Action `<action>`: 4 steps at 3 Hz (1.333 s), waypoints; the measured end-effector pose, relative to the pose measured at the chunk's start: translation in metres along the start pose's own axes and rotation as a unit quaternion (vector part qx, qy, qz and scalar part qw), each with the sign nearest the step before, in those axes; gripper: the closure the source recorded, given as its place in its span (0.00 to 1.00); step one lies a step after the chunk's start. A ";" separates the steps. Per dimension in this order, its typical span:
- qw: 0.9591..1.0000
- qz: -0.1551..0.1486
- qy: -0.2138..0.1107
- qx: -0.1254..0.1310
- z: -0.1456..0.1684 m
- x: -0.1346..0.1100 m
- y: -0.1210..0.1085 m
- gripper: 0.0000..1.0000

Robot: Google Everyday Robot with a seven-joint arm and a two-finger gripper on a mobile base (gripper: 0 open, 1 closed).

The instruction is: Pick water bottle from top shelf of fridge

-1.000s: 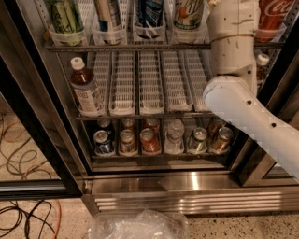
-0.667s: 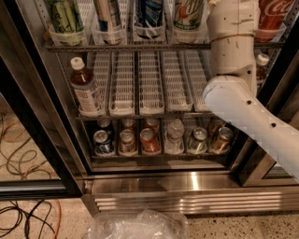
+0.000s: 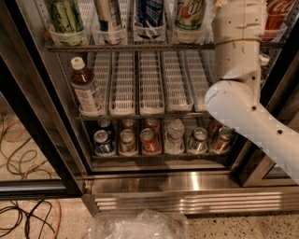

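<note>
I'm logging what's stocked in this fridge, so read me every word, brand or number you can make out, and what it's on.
"Coca-Cola", partly hidden: white script on the red bottle at the right end of the top shelf.
Brown-drink bottle label: print too small to read.
Other shelf bottles and the cans: blurred, unreadable.
The gripper is out of view, above the arm.

My pincer is out of view, past the top edge where my arm [image 3: 238,37] runs off the frame. The arm covers the right end of the top shelf [image 3: 140,46] and whatever stands behind it. The tall soda bottles [image 3: 149,14] there are cut off across their labels. At the bottom edge, clear crinkled plastic [image 3: 135,226] is cropped; I cannot tell what it is.
</note>
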State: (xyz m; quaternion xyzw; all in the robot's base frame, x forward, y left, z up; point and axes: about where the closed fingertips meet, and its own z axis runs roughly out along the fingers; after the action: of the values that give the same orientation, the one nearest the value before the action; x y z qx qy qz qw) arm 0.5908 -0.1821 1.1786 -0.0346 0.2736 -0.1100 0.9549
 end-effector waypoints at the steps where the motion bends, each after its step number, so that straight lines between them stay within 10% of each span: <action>1: 1.000 -0.008 0.016 0.005 -0.016 -0.008 -0.005 1.00; 4: 0.997 -0.019 0.059 -0.036 -0.094 0.000 -0.013 1.00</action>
State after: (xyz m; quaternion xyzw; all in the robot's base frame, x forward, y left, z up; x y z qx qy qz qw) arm 0.5390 -0.1956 1.1008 -0.0673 0.3321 -0.1205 0.9331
